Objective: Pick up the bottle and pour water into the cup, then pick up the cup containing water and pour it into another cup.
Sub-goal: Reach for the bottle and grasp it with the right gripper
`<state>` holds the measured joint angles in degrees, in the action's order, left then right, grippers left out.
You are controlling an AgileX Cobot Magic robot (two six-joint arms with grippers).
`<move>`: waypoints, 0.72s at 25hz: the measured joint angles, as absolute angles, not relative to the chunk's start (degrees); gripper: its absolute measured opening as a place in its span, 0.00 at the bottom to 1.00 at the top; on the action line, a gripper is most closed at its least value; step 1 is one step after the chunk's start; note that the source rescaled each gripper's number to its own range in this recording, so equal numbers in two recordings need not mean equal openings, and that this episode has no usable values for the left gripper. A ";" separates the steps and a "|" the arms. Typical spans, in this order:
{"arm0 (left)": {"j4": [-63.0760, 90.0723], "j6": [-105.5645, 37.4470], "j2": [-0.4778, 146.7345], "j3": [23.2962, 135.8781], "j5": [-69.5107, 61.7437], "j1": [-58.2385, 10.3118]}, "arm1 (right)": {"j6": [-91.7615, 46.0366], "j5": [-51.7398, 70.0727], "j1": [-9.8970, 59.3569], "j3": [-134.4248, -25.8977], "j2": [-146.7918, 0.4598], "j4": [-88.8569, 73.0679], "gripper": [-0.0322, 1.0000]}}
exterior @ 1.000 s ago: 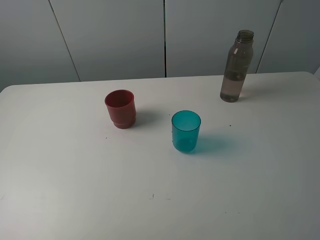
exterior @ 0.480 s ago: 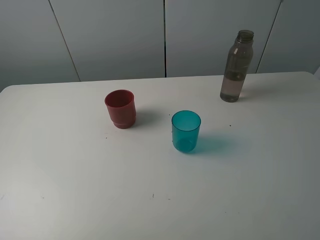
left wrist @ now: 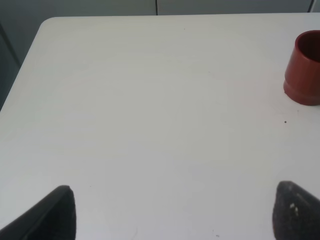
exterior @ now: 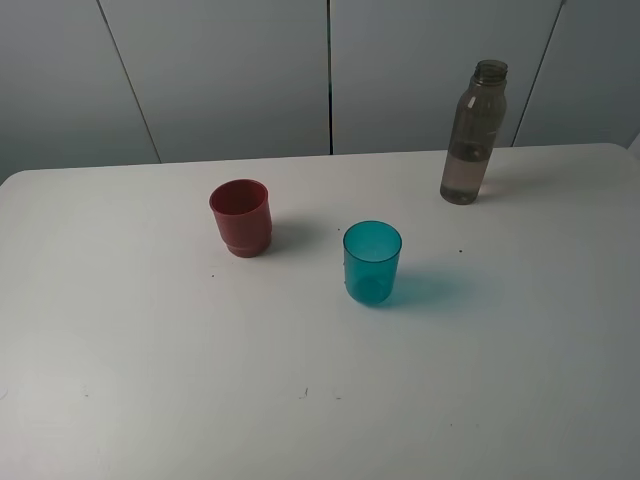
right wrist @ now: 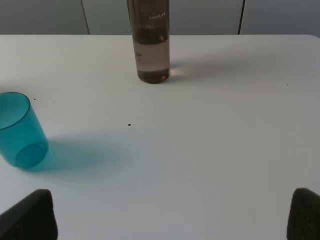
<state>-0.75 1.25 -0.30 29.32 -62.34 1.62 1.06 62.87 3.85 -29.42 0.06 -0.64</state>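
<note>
White table (left wrist: 150,100), red cup (left wrist: 304,70) before left hand (left wrist: 172,215)

This looks like a plain lab or test room: a smooth white counter (exterior: 150,380) with rounded corners, and at twelve o'clock a grey panelled wall (exterior: 230,70) split by dark seams.

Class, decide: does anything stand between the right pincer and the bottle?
Nothing visible does. Only bare table lies between the open right pincer and the bottle; the teal cup stands clear of that line.
</note>
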 joint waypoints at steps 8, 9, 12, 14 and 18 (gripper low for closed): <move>-0.75 1.25 -0.30 29.32 -62.34 1.62 | 1.06 62.87 3.85 -29.42 0.06 -0.64 1.00; -0.75 1.25 -0.30 29.32 -62.34 1.62 | 1.06 62.87 3.85 -29.42 0.06 -0.73 1.00; -0.75 1.25 -0.30 29.32 -62.34 1.62 | 1.06 62.87 3.85 -29.42 0.06 -0.73 1.00; -0.75 1.25 -0.30 29.32 -62.34 1.62 | -0.45 62.38 3.85 -29.42 0.06 -0.73 1.00; -0.75 1.25 -0.30 29.32 -62.34 1.62 | -7.73 55.20 3.85 -32.37 -1.15 -0.78 1.00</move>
<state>-0.75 1.25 -0.30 29.32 -62.34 1.62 -7.73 55.20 3.85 -32.37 -1.15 -0.78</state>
